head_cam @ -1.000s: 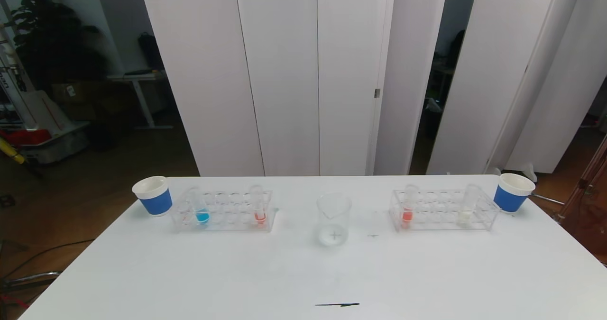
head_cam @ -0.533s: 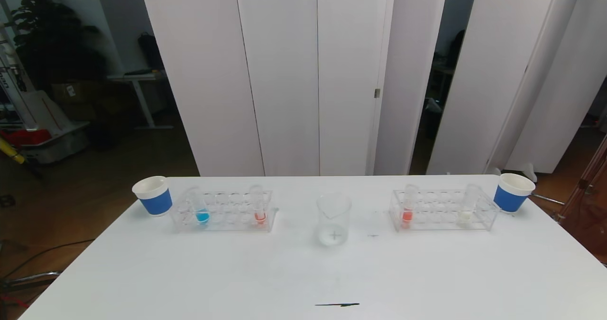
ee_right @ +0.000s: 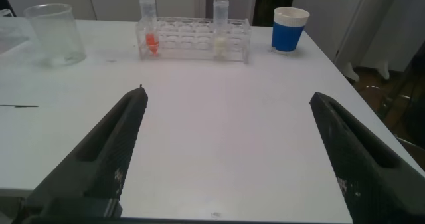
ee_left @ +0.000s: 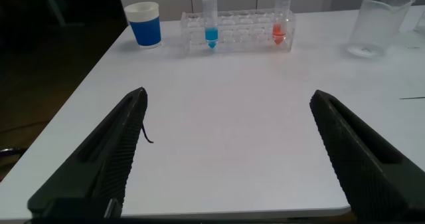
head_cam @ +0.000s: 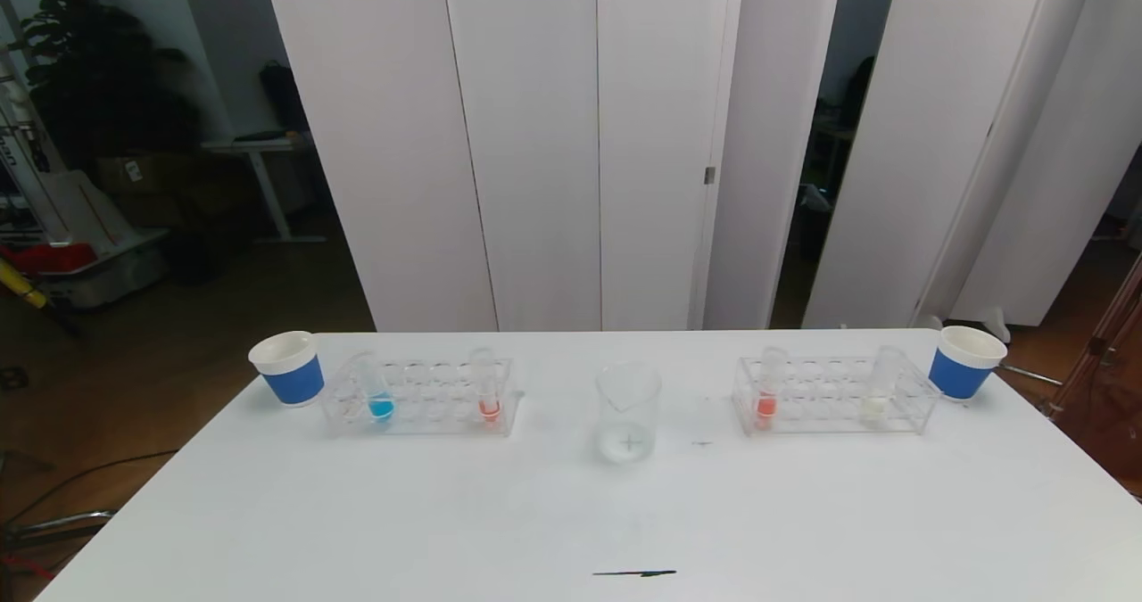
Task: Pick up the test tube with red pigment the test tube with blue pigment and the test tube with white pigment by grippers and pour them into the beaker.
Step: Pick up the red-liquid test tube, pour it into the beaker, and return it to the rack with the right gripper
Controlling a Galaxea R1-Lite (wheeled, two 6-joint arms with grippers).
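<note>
**Two racks of tubes and a central beaker, both hands spread wide at the near edge**

The white tabletop [head_cam: 571, 513] carries a clear beaker [head_cam: 629, 410] at its middle, upright, with a pouring lip. On the robot's left stands a clear rack [head_cam: 419, 399]; the blue tube [head_cam: 376, 392] sits upright near its outer end and a red tube [head_cam: 487, 386] near its inner end, toward the beaker. A blue-banded paper cup [head_cam: 288, 367] stands just beside that rack's outer end. On the robot's right a second clear rack [head_cam: 834, 397] holds another red tube [head_cam: 767, 390] at its inner end and the white tube [head_cam: 879, 386] toward its outer end, both upright, with a second paper cup [head_cam: 965, 361] just beyond. A short dark mark [head_cam: 634, 573] lies near the tabletop's front edge.

The left hand [ee_left: 226, 157] hangs over the near part of the tabletop, its two black fingers [ee_left: 109, 161] spread wide apart and holding nothing, well apart from the left rack. The right hand [ee_right: 229, 157] is placed likewise on its own side, fingers [ee_right: 355, 157] spread wide and empty, well apart from the right rack. Neither hand shows in the head view.
</note>
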